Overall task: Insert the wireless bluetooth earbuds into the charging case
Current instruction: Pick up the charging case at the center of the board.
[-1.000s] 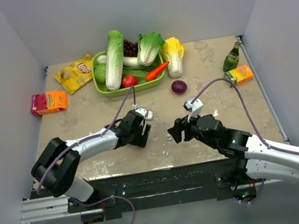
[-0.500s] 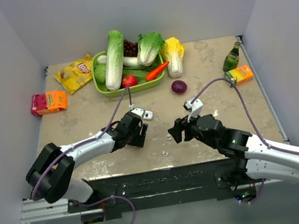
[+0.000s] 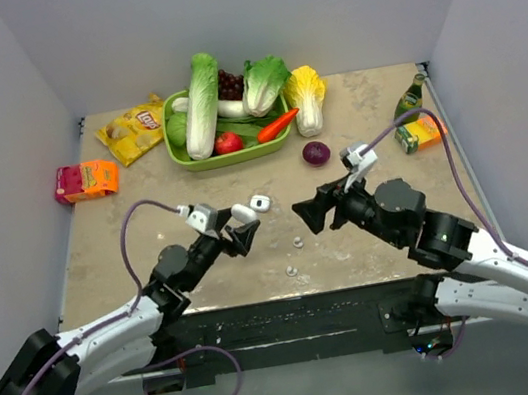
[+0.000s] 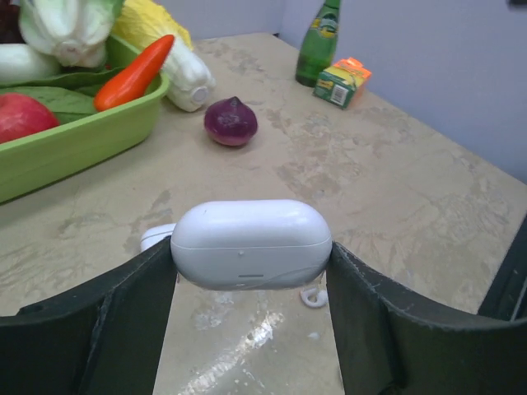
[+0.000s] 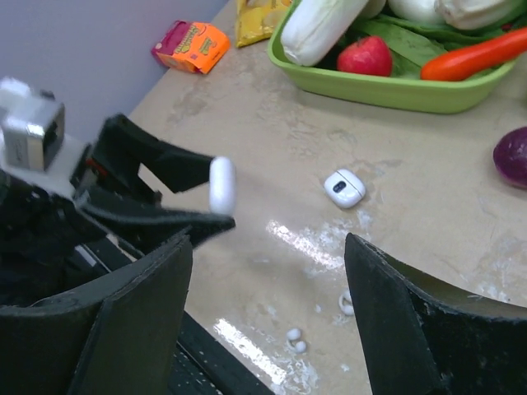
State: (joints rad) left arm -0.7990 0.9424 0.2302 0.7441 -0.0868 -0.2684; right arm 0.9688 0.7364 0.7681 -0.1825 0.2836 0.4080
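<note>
My left gripper (image 3: 240,228) is shut on the white charging case (image 4: 251,243), lid closed, and holds it by its two ends above the table. Two tiny white earbuds (image 3: 298,242) (image 3: 292,270) lie on the table to its right, apart from each other. The right wrist view shows them as earbuds (image 5: 347,303) (image 5: 293,339) below my right gripper (image 5: 268,313), which hangs open and empty above them. One earbud (image 4: 313,296) shows under the held case. A second small white case with a dark centre (image 3: 260,201) lies flat on the table just beyond.
At the back stands a green tray (image 3: 179,158) of vegetables with a carrot (image 3: 277,125) on its rim. A purple onion (image 3: 316,153) lies close behind the right gripper. A green bottle (image 3: 409,100) and a juice box (image 3: 422,131) sit at right; a chips bag (image 3: 133,130) and a red-orange box (image 3: 85,180) at left.
My left arm has lifted the case off the table. The right gripper has risen, shifted slightly back and opened a little wider.
</note>
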